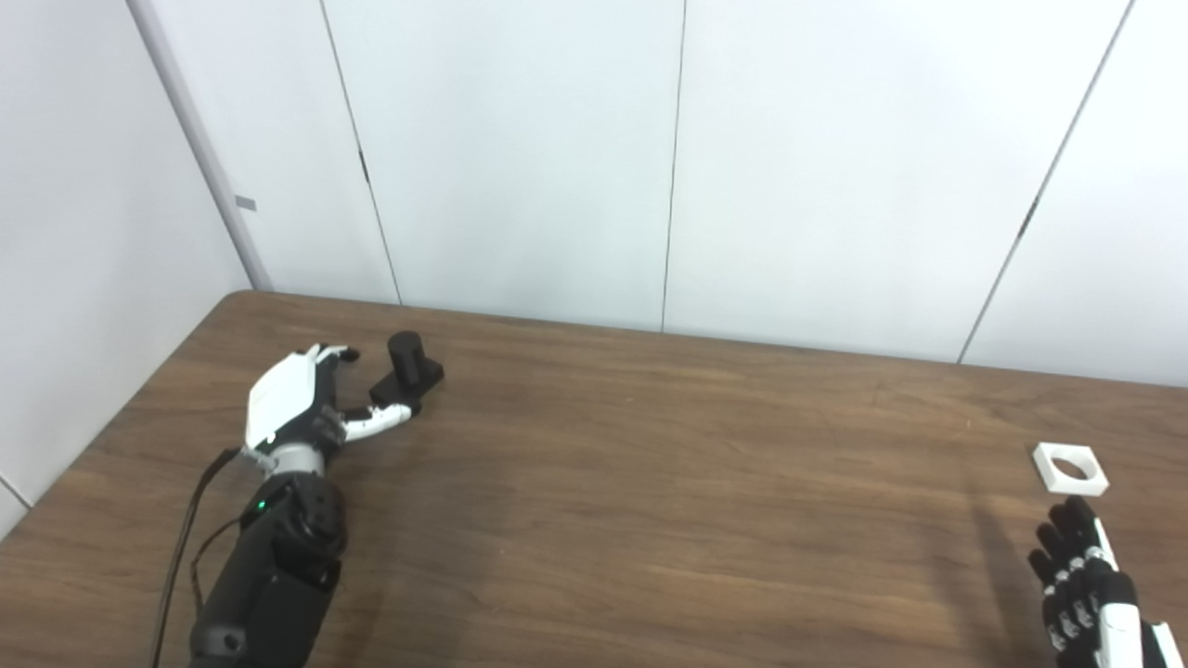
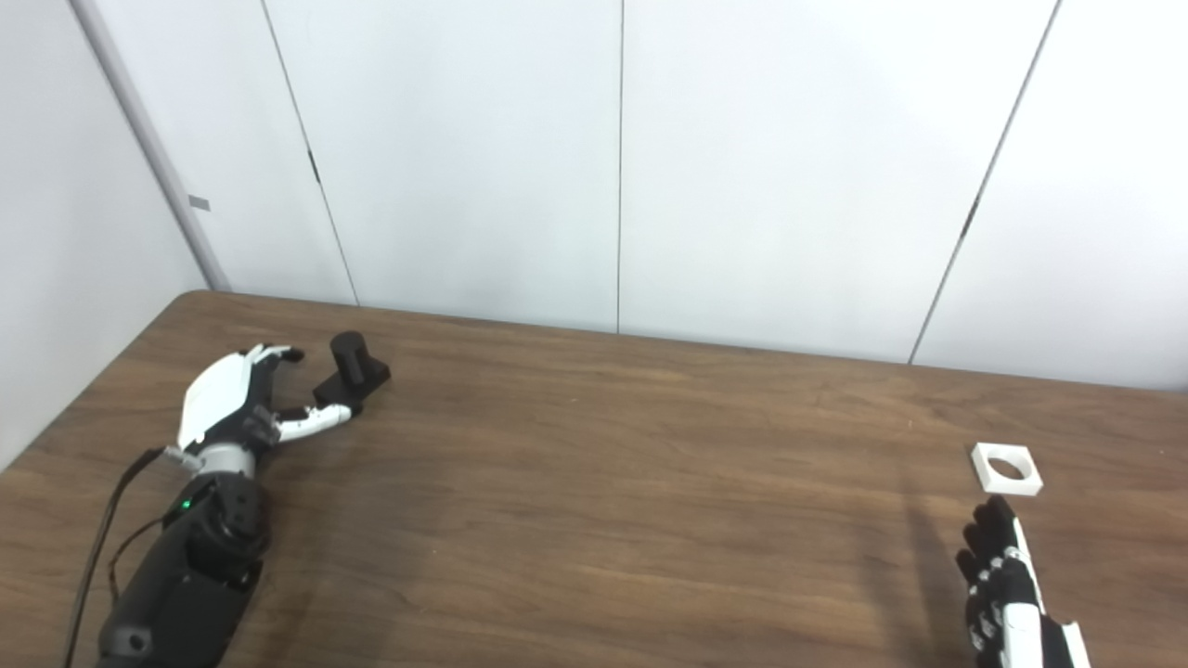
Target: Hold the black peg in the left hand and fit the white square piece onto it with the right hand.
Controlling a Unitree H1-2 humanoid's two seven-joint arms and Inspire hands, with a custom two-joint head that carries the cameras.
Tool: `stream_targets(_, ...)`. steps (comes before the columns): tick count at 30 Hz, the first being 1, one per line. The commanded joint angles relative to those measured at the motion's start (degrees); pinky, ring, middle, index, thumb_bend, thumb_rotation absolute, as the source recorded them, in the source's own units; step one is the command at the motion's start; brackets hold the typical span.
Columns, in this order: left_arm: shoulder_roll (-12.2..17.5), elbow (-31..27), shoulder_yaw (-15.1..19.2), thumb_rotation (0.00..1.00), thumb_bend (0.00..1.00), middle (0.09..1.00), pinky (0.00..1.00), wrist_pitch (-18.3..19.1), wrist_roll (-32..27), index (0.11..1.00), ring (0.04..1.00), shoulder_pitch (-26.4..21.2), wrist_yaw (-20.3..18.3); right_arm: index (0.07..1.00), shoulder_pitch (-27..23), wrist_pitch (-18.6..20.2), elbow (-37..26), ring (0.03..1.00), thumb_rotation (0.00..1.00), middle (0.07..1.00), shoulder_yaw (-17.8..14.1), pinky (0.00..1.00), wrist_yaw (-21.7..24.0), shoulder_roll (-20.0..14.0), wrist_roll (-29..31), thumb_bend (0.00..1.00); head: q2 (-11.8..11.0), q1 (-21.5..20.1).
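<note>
Over at the table's (image 1: 594, 520) far-left corner the left hand (image 1: 297, 404) is spreading empty fingers just beside the upright black peg (image 1: 406, 369), while the right hand (image 1: 1086, 584) is hovering unclenched just short of the white square piece (image 1: 1070, 468), so both grasps and the fitting are waiting

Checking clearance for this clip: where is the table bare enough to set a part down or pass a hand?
Bare wood spans the whole middle of the table, between the black peg and the white square piece. It is tight only around the left hand beside the peg and where the right hand nears the piece.
</note>
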Motion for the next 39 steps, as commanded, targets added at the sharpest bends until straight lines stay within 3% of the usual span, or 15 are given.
stream_targets(1,1.7,0.4,-0.4,0.41,0.87,0.956,1.00,0.3,0.8,0.827,1.000,-2.9,1.4,0.999,1.6,-0.8,2.0,0.999,1.00,0.992,-0.2,1.00,-0.1,0.4,0.2,0.46,0.1,0.0)
stream_targets(20,1.8,8.5,-3.9,0.40,0.86,0.928,1.00,2.1,-0.8,0.776,0.994,-8.2,1.3,0.994,1.6,-0.6,1.4,0.995,1.00,0.989,0.2,1.00,-0.4,0.7,0.4,0.46,0.3,-0.5)
stream_targets(39,2.5,10.7,-4.5,0.34,0.84,0.897,1.00,2.7,-0.7,0.706,0.963,-9.0,0.6,1.000,1.1,-1.3,2.3,0.992,1.00,0.989,0.2,1.00,-0.4,0.7,0.2,0.47,0.7,-0.2)
